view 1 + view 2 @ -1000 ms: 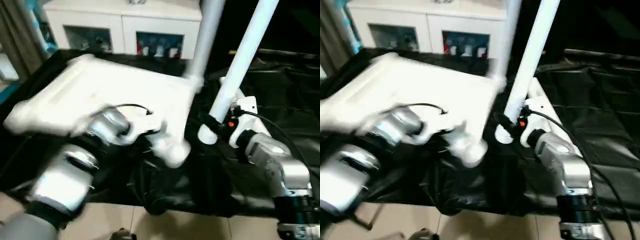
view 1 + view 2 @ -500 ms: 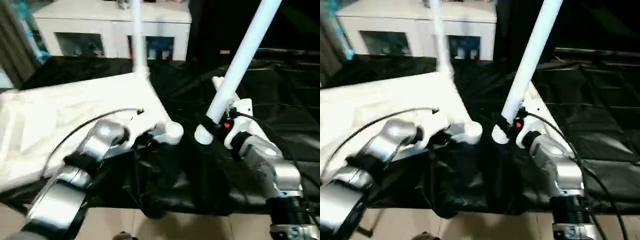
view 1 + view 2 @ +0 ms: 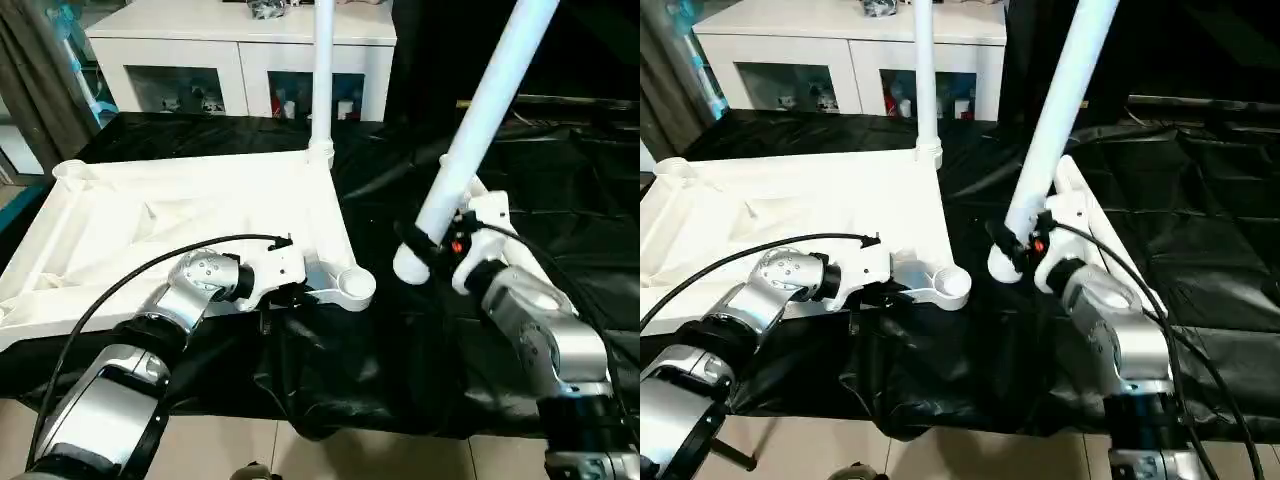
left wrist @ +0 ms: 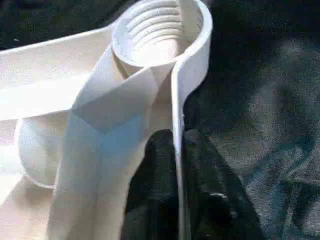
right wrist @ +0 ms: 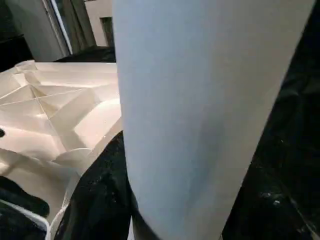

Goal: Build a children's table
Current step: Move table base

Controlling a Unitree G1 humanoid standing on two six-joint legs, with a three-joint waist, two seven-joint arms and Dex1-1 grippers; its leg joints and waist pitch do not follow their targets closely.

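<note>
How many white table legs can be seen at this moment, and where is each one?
2. One leg stands upright in the tabletop's far corner socket. The other leg is tilted, held by the right gripper. More may be out of view.

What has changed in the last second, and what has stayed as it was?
The tabletop, tilted up and blurred a second ago, has swung round and now lies flat, ribbed side up, on the black cloth. Its screwed-in leg now stands upright. The left claw still grips the rim by the open corner socket. The right claw still holds the loose leg slanted.
</note>
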